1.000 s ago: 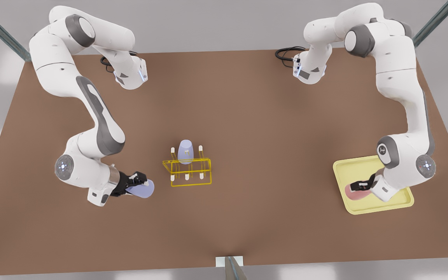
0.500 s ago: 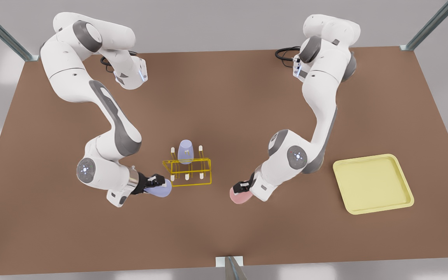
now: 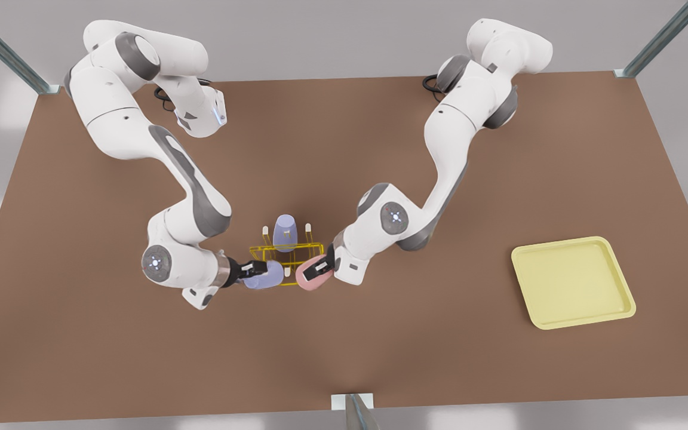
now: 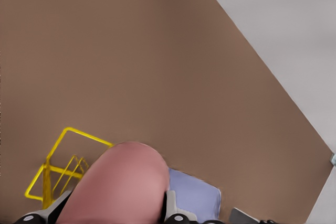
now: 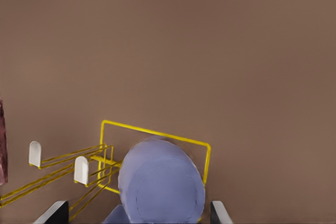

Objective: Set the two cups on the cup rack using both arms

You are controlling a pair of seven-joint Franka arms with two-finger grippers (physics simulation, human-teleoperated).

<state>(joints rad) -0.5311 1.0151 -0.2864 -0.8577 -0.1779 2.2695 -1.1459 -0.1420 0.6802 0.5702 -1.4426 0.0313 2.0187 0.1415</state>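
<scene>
The yellow wire cup rack (image 3: 287, 255) stands mid-table, and a lavender tumbler (image 3: 285, 232) sits upside down on one of its back pegs. My left gripper (image 3: 320, 267), on the arm at the front view's right, is shut on the salmon pink cup (image 3: 310, 277) at the rack's front right corner. In the left wrist view the pink cup (image 4: 118, 184) lies between the fingers (image 4: 176, 214). My right gripper (image 3: 252, 270) is open around the second lavender cup (image 3: 264, 276) at the rack's front left. That lavender cup (image 5: 160, 182) lies over the rack frame (image 5: 157, 134), next to white-tipped pegs (image 5: 81, 170).
A pale yellow square tray (image 3: 572, 280) lies bare at the front view's right. The brown table (image 3: 380, 358) stretches wide in front of the rack. A small post (image 3: 353, 406) stands at the near table edge.
The left gripper carried the salmon cup from the yellow tray across the table to the rack. The right gripper brought its lavender cup rightward to the rack's front left.
</scene>
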